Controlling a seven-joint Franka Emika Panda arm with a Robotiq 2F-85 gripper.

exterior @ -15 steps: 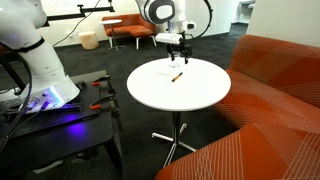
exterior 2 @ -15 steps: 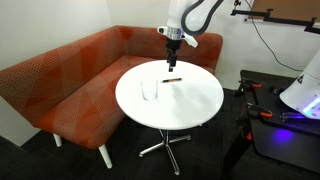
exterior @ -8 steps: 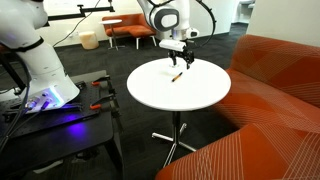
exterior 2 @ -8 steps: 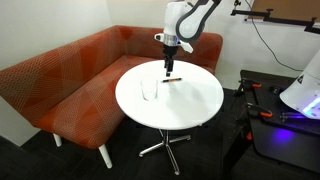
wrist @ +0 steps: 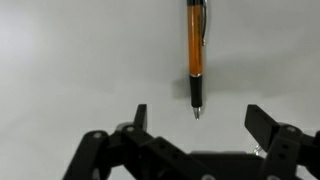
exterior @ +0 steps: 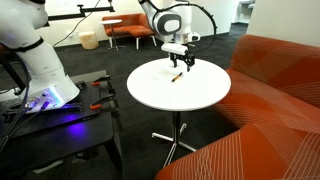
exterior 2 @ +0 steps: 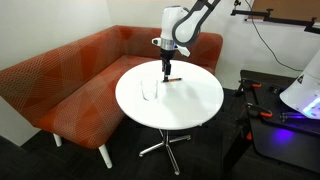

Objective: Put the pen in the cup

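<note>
Gripper [wrist: 196,115]: jaws wide apart, holding nothing; the two dark fingers [wrist: 141,112] come in from the bottom edge of the wrist view
Between the jaws: only the bare white tabletop [wrist: 80,50] and the dark tip of the pen [wrist: 197,50], which points down into the gap, roughly midway between the fingers
Contact: neither finger touches the pen in the wrist view (each stands well to its side)
Pen: lies flat on the round white table [exterior: 190,100]; orange barrel, dark grip section, fine metal point; seen in both exterior views [exterior: 177,75] [exterior 2: 173,79]
Gripper height: low over the table, just above the pen's end in both exterior views [exterior: 184,62] [exterior 2: 166,68]; the fingertips do not touch the tabletop
Cup: clear glass [exterior 2: 149,91], upright on the table, near the pen but apart from it, on the side toward the sofa [exterior 2: 60,80]; empty as far as can be seen
Pen versus cup: pen outside the cup, on the table
</note>
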